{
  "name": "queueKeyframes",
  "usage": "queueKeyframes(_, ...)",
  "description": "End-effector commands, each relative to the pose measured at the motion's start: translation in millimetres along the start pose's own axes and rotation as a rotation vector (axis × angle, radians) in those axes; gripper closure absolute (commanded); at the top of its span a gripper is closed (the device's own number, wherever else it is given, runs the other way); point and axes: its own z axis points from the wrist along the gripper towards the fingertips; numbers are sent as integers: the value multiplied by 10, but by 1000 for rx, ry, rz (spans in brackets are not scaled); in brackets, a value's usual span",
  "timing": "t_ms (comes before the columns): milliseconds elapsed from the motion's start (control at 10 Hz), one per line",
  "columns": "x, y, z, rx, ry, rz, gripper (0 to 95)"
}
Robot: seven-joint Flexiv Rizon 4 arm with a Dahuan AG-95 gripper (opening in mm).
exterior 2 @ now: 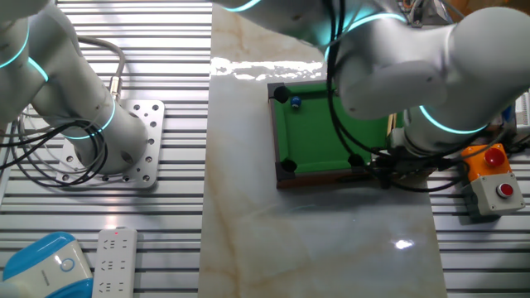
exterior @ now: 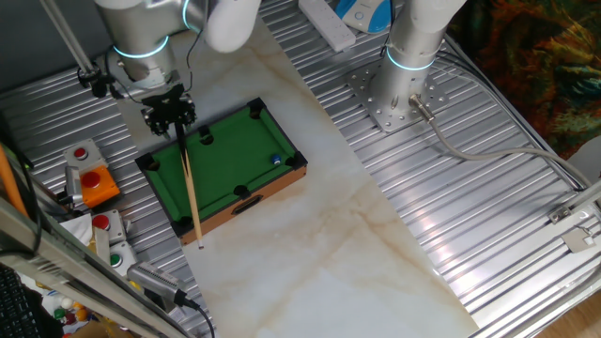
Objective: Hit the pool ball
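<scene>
In the other fixed view, the arm [exterior 2: 414, 74] hides the right part of the miniature pool table [exterior 2: 319, 136] and the gripper. The wooden cue stick [exterior: 189, 183] shows there only as a sliver. Jaw position is indeterminate in that view.

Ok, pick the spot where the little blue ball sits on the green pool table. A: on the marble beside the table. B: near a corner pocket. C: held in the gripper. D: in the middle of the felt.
B: in both views the blue ball lies on the felt of the pool table close to a corner pocket, far from the gripper, which holds the stick.
</scene>
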Motion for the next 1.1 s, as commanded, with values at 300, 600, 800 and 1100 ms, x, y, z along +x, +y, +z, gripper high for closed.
queueKeyframes(300, 76, -63, -167, -21, -6, -41, 950)
queueKeyframes(600, 322, -169, -354, -36, -14, -102, 950)
queueKeyframes(800, 511, -192, -455, -55, -15, -161, 950)
queueKeyframes(1100, 579, -247, -514, -62, 17, -357, 950)
